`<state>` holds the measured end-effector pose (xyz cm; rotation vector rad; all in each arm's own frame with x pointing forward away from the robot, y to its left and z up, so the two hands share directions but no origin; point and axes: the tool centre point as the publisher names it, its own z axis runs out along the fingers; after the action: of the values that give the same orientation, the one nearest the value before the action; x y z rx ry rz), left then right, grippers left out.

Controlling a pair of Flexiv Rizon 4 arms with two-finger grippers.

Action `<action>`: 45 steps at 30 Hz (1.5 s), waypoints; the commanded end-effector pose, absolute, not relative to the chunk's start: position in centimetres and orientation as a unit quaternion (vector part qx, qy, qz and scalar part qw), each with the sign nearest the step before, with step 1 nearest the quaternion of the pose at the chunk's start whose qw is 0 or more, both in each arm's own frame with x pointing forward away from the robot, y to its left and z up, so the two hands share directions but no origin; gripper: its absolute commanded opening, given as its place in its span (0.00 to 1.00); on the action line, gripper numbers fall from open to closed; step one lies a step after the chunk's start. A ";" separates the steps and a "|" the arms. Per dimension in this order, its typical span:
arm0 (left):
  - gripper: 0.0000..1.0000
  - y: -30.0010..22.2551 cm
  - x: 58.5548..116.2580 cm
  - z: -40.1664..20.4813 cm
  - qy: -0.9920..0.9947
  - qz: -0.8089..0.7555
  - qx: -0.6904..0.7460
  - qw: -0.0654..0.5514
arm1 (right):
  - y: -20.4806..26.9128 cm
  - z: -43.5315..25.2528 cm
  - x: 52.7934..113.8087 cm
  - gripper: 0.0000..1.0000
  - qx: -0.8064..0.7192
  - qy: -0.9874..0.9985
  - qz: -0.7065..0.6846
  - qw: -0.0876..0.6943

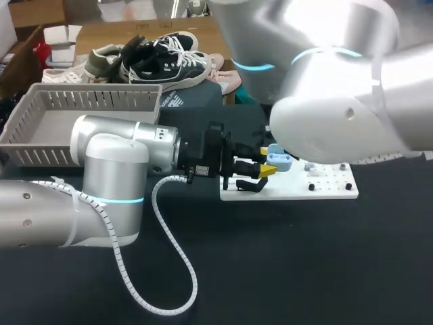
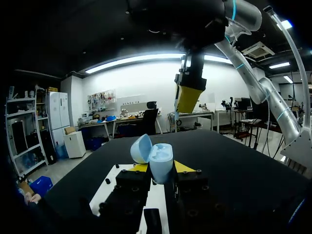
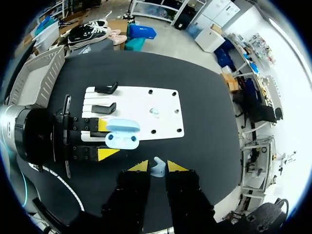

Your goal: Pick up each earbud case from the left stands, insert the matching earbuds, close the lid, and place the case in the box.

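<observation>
L jaws clamp open pale-blue plastic earbud case [image 3: 122,139]; R jaws pinch small white earbud [image 3: 157,167]: centre it over case, 11 o'clock ahead, lower slow.

Tabletop [image 1: 284,271]: a black, matt covering with a faintly cloth-like look. Stand board [image 3: 163,105]: white, smooth and flat-finished, plastic in appearance, carrying black matt stands [image 3: 105,88]. Earbud case [image 3: 122,132]: pale blue plastic, smooth with a soft satin sheen on lid and body alike. Earbud [image 3: 157,168]: white, smooth plastic; its gloss cannot be judged. Left gripper [image 3: 106,139] and right gripper [image 3: 156,166]: black matt bodies, jaws tipped in bright yellow without gloss. Left arm [image 1: 111,169]: silver-grey housing, smooth and satin, trailed by a white ribbed plastic cable sleeve [image 1: 172,254]. Box [image 1: 40,112]: grey moulded plastic, matt, with slotted walls.
</observation>
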<state>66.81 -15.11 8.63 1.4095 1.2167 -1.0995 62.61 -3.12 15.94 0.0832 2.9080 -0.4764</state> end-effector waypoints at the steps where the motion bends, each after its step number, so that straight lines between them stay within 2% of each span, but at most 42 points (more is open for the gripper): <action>1: 0.00 -15.1 66.8 8.6 0.496 -0.449 0.575 0.471 | -3.0 16.1 63.0 0.00 0.032 0.983 -0.161 0.076; 9: 0.00 -15.1 66.8 8.6 0.496 -0.449 0.575 0.471 | -3.0 16.1 63.0 0.00 0.032 0.983 -0.161 0.076; 14: 0.00 -15.1 66.8 8.6 0.496 -0.449 0.575 0.471 | -2.1 16.3 64.0 0.00 0.110 0.980 -0.129 0.108; 25: 0.00 -15.1 66.8 8.6 0.496 -0.449 0.575 0.471 | -1.5 16.0 64.3 0.00 0.134 0.985 -0.099 0.035; 45: 0.00 -15.1 66.8 8.6 0.496 -0.449 0.575 0.471 | -0.9 15.2 64.7 0.00 0.142 0.984 -0.099 0.041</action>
<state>66.82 -15.11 8.63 1.4094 1.2167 -1.0994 64.78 -0.95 15.22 0.4325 3.0161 -0.3025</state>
